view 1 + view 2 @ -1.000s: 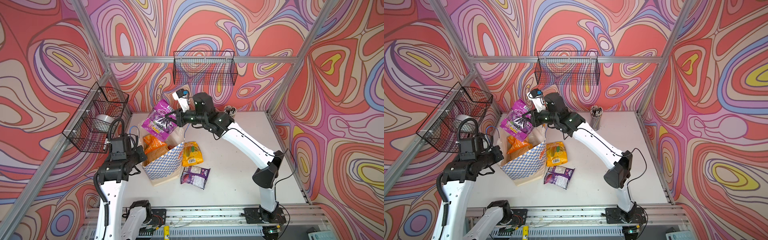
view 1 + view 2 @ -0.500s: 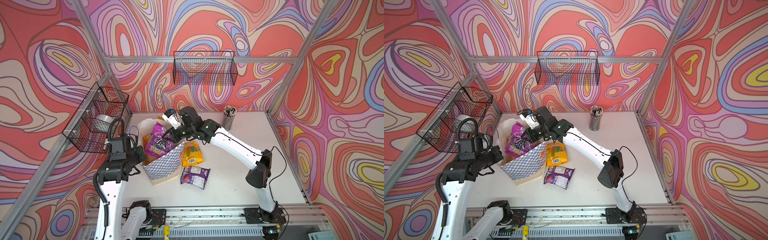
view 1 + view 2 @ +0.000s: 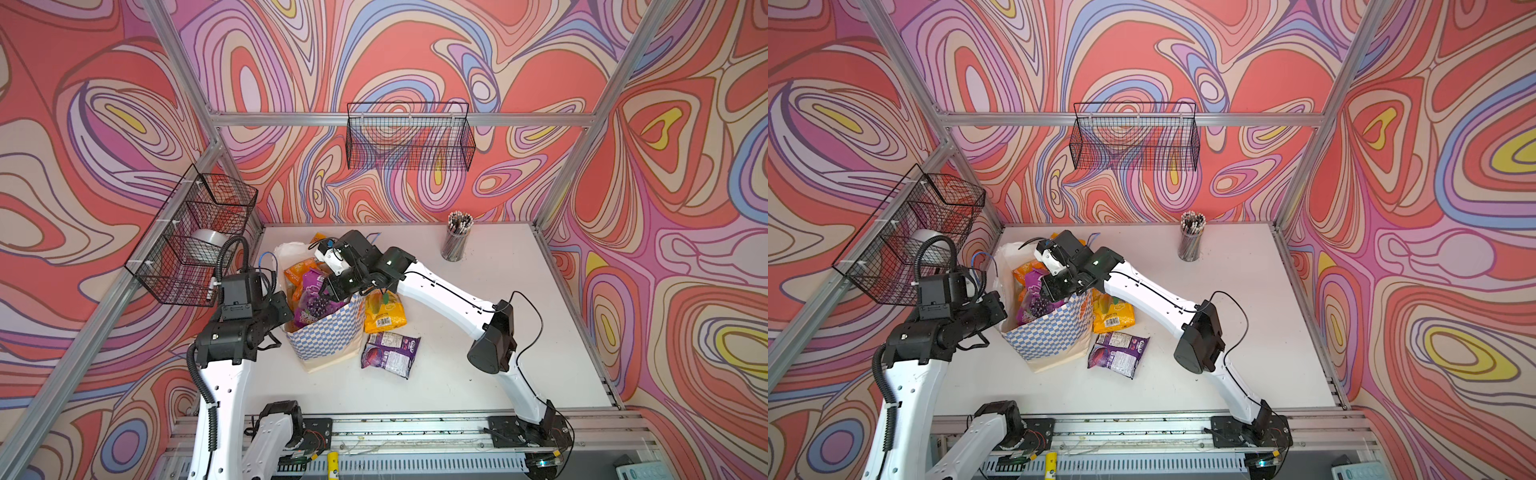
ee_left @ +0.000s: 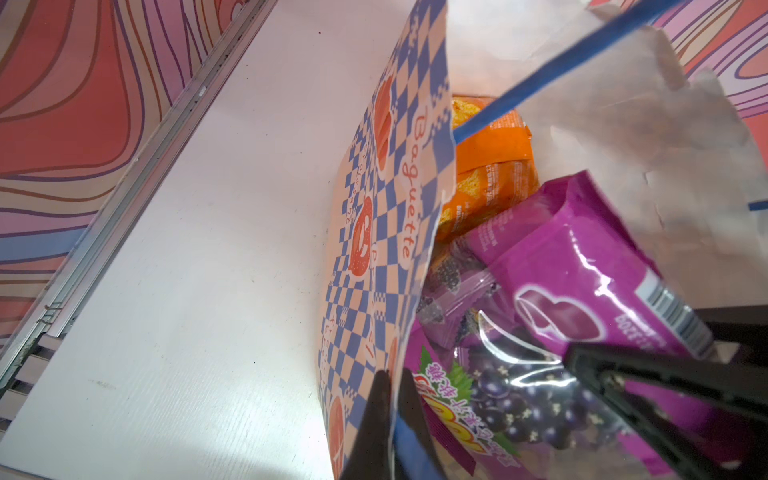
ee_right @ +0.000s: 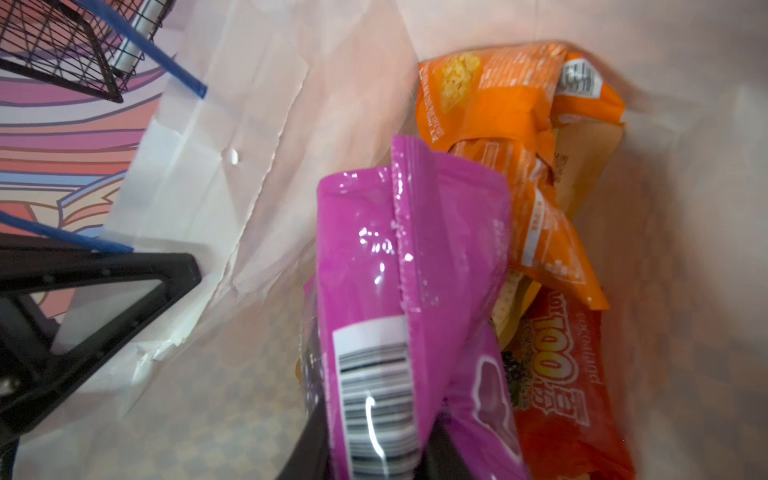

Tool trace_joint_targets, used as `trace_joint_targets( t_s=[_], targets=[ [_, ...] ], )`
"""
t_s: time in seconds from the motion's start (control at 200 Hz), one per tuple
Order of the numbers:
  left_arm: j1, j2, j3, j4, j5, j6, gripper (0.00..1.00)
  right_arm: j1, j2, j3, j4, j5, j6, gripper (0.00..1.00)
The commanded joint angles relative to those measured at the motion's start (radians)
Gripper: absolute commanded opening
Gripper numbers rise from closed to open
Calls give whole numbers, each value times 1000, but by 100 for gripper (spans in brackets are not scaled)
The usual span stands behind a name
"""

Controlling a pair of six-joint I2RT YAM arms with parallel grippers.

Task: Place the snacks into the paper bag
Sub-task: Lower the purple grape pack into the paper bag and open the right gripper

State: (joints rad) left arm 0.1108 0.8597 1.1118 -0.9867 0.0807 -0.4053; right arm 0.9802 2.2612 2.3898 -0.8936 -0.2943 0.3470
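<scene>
The blue-and-white checkered paper bag point(image 3: 324, 336) point(image 3: 1046, 332) point(image 4: 374, 208) stands open at the table's left. My left gripper point(image 4: 392, 386) point(image 3: 286, 307) is shut on its rim beside a blue cord handle. My right gripper point(image 5: 374, 449) point(image 3: 332, 291) point(image 3: 1050, 293) reaches into the bag's mouth. A purple snack packet point(image 5: 395, 270) point(image 4: 582, 270) point(image 3: 316, 301) sits between its fingers, which are opening. An orange packet point(image 5: 498, 104) point(image 3: 301, 270) and a red packet point(image 5: 573, 395) lie lower inside. A yellow packet point(image 3: 382, 311) point(image 3: 1113, 311) and a second purple packet point(image 3: 388, 353) point(image 3: 1117, 353) lie on the table right of the bag.
A cup of pens point(image 3: 456, 241) stands at the back right of the white table point(image 3: 478, 374). One black wire basket point(image 3: 409, 137) hangs on the back wall. Another basket point(image 3: 195, 237) on the left wall holds a tape roll, just above my left arm.
My right arm came down from above the bag and carried the purple packet into its mouth. My left gripper kept its hold on the rim.
</scene>
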Motion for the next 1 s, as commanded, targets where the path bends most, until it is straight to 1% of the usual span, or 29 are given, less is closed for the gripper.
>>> trace_joint_targets(
  t_s=[0.0,0.055,0.115,0.185,0.255,0.285,0.341,0.416,0.471,0.516,0.586,0.696,0.891,0.992],
  targets=[
    [-3,0,16,-10,-1,-12,0,16,-26,11,-16,142,20,39],
    [-3,0,18,-11,-6,-13,0,18,-51,6,1,158,13,46],
    [-3,-4,16,-12,-15,-14,0,27,-77,12,17,158,1,57],
    [-3,-5,16,-12,-19,-15,0,46,-110,25,27,158,-35,60],
    [-3,-4,16,-10,-19,-16,0,52,-152,22,53,134,-49,61],
    [-3,-2,16,-7,-17,-17,0,51,-169,11,70,118,-45,58],
    [-4,-2,15,-7,-12,-19,0,52,-202,-19,104,122,-44,51],
    [-3,-3,15,-7,-13,-21,0,51,-221,-38,123,180,-43,49],
    [-3,-5,13,-5,-9,-23,0,51,-205,-16,105,229,-51,41],
    [-3,-7,14,-7,-8,-23,0,51,-180,17,83,244,-48,35],
    [-4,-7,16,-11,-10,-18,0,51,-145,50,69,209,-35,29],
    [-4,-8,17,-15,-16,-15,0,51,-96,52,68,134,-7,20],
    [-3,-7,23,-14,-16,-17,0,52,-30,16,54,19,34,18],
    [-4,-4,26,-13,-10,-19,0,54,6,28,24,-1,37,19]
  ],
)
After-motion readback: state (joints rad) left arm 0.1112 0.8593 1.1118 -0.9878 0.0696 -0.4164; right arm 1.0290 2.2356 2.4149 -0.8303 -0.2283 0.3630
